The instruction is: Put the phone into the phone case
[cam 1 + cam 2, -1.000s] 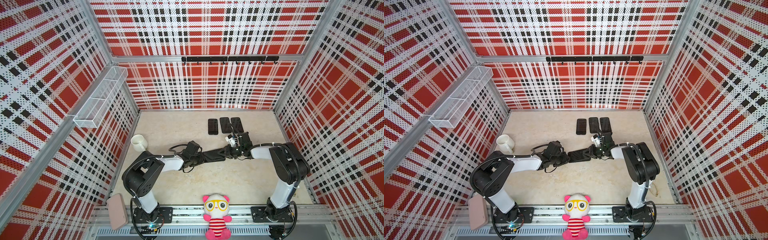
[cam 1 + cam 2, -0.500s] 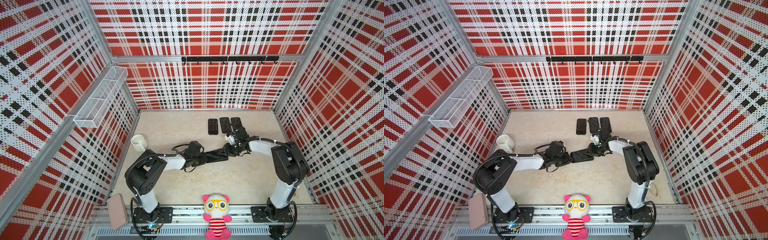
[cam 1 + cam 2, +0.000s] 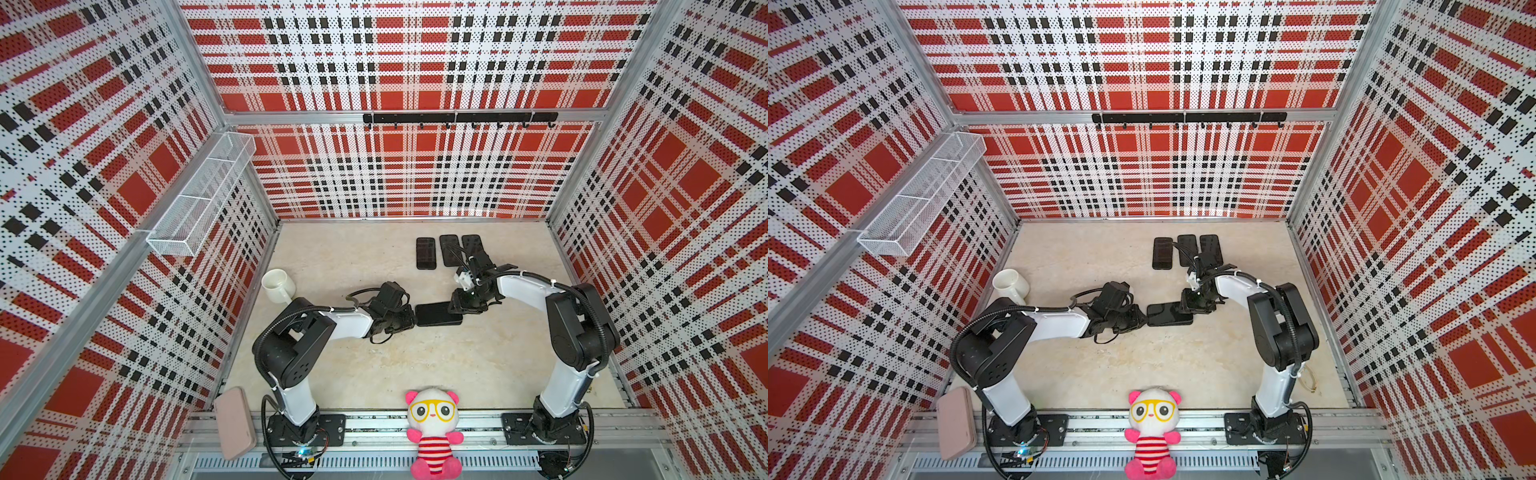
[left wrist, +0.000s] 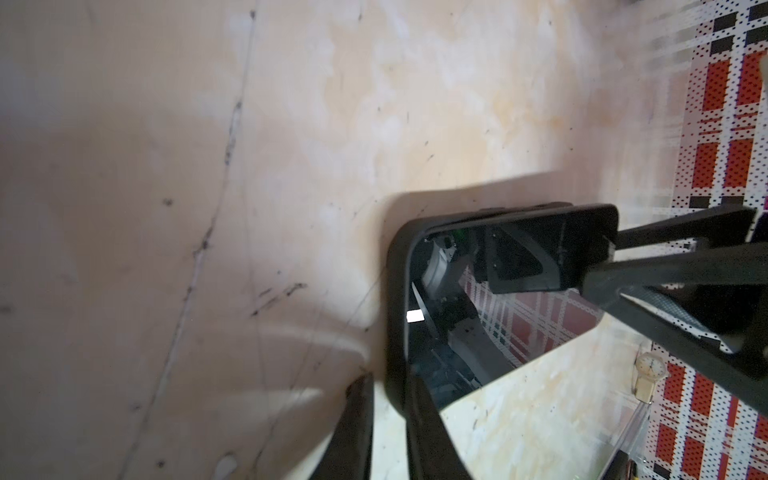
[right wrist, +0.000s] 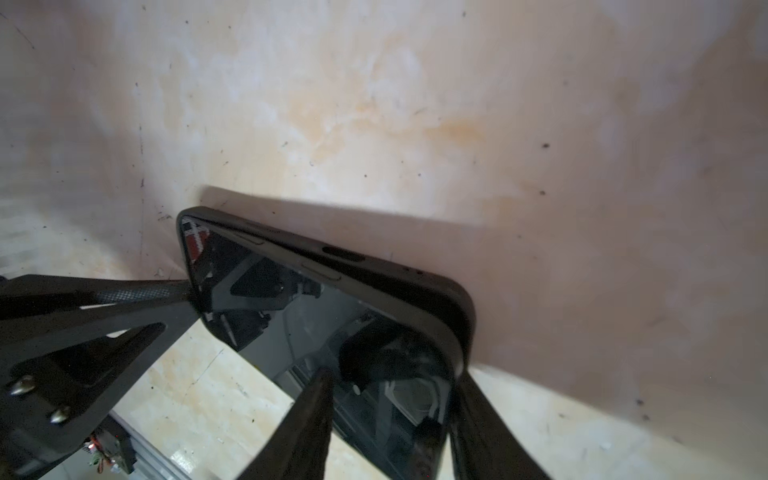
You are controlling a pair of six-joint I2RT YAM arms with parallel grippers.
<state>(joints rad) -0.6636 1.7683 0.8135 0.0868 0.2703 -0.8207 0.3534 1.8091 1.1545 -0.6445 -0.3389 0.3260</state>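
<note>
Phone [image 3: 438, 314] sits in the black phone case [image 4: 395, 291]. Left gripper [image 4: 390, 395] pinches one end of the case; right gripper [image 5: 395, 386] straddles the other end, jaws apart.

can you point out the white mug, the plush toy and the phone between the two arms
white mug [image 3: 281, 294]: in a top view, on its outer wall
plush toy [image 3: 432, 412]: in a top view, on its face
phone [image 3: 434, 316]: in a top view, on the middle of its screen

Phone screen [image 5: 291, 332]: glossy glass, mirror-like.
Phone case [image 5: 399, 280]: matt black, rubbery look.
Table [image 3: 415, 365]: smooth pale stone look, scuffed.
Walls [image 3: 415, 174]: perforated sheet.
Toy [image 3: 432, 449]: plush cloth.
</note>
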